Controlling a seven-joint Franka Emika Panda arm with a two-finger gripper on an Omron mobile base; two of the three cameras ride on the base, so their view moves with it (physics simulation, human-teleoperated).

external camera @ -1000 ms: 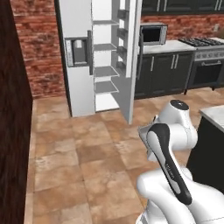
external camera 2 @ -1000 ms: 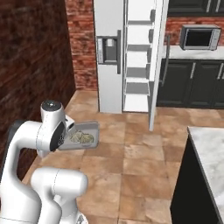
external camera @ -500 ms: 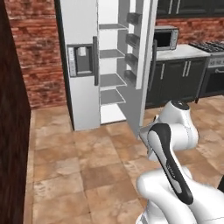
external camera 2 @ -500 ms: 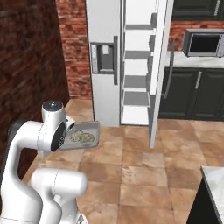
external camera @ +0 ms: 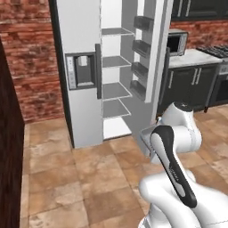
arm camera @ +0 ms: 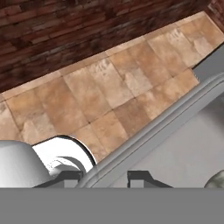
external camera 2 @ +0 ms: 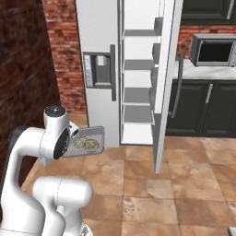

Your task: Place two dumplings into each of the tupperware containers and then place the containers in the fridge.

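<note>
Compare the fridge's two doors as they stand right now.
The dispenser door is shut, facing the room; the right-hand door is swung wide open, seen nearly edge-on. The dispenser door carries a dispenser panel on its front; the open door shows storage bins on its inner side. Both are tall, light grey, and belong to the same fridge.

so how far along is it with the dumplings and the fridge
Filling looks done for this one: the shallow grey rectangular tupperware container holds tan-olive dumplings, though their count is unclear. In hand: the two-finger gripper is clamped on the container's rim, carried above the tiled floor. The tall light-grey fridge stands open ahead with bare pale shelves. Left: setting this container inside and dealing with the second one.
</note>
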